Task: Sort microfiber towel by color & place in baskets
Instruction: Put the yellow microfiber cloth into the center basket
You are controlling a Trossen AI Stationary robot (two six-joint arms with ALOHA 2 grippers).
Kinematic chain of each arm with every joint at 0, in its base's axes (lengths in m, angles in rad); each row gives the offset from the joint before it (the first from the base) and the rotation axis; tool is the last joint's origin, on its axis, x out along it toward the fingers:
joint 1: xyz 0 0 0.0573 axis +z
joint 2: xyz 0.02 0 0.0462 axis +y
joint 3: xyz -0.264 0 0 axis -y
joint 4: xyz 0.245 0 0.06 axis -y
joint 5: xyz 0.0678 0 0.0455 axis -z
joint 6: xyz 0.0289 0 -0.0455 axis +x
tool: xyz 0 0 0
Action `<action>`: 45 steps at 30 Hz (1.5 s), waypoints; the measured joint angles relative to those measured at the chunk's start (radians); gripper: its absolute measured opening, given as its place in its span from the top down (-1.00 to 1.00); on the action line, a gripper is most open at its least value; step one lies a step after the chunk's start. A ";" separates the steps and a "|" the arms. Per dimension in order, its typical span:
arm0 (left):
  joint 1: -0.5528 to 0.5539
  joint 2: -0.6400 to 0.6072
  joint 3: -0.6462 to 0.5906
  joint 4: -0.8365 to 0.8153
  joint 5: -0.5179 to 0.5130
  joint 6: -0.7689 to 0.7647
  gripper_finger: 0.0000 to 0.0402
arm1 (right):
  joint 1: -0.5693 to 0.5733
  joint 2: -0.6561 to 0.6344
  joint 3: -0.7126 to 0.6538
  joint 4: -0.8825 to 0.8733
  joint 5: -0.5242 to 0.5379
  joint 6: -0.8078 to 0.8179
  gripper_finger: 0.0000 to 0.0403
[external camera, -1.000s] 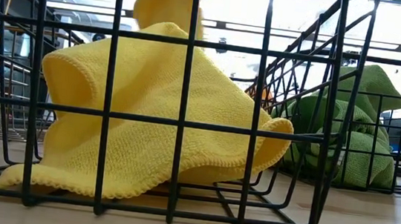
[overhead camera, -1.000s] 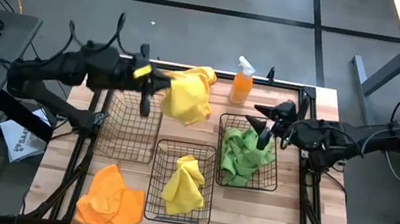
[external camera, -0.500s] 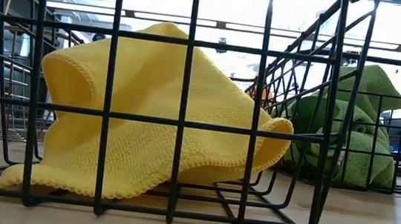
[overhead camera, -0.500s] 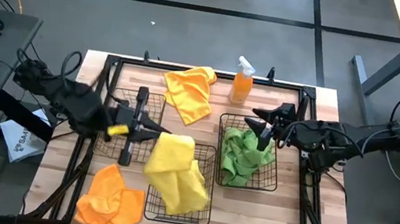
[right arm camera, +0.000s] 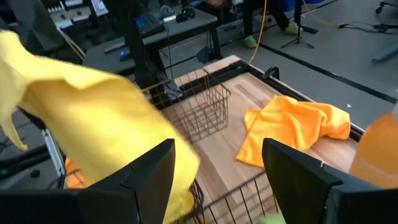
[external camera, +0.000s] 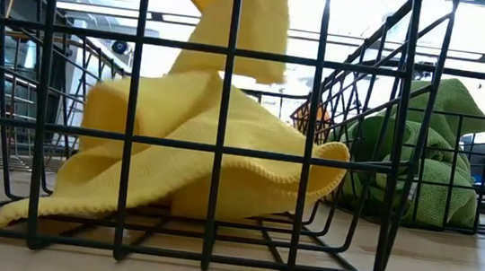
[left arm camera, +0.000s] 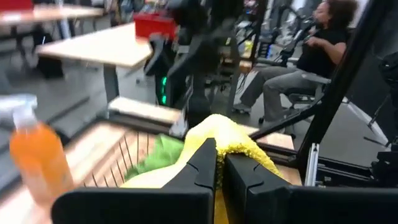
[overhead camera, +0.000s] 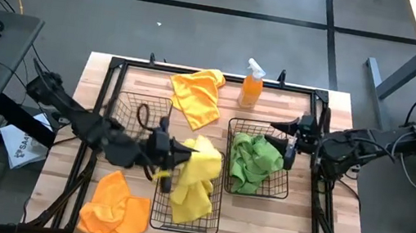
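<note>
My left gripper (overhead camera: 175,155) is shut on a bright yellow towel (overhead camera: 203,160) over the middle wire basket (overhead camera: 157,208). A second yellow towel (overhead camera: 188,202) lies in that basket; in the low view the held towel (external camera: 237,18) hangs down onto it (external camera: 213,159). My right gripper (overhead camera: 290,141) is open and empty over the right basket (overhead camera: 284,190), which holds green towels (overhead camera: 249,162). Orange towels (overhead camera: 116,206) lie on the table at the near left. An orange-yellow towel (overhead camera: 197,94) lies at the far middle. My left gripper pinches a bunched fold of the yellow towel (left arm camera: 219,144) between its two fingers (left arm camera: 203,167). The fingers come about level from the table's left. The towel hangs below them, and its lower end rests on the yellow towel in the middle basket.
The left basket (overhead camera: 114,148) has no towel in it. An orange spray bottle (overhead camera: 251,86) stands at the far edge. A black frame rail (overhead camera: 318,207) runs round the wooden table. People sit in the room beyond (left arm camera: 311,56).
My left gripper has carried the yellow towel from the far side of the table toward the near edge, then toward the right, over the middle basket. The towel's lower end has come down onto the yellow towel there. My right gripper has drawn back slightly toward the right edge.
</note>
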 joint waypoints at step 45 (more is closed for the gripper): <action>0.197 0.221 0.031 -0.545 0.981 -0.498 0.08 | -0.004 -0.070 0.000 -0.078 0.000 -0.047 -0.17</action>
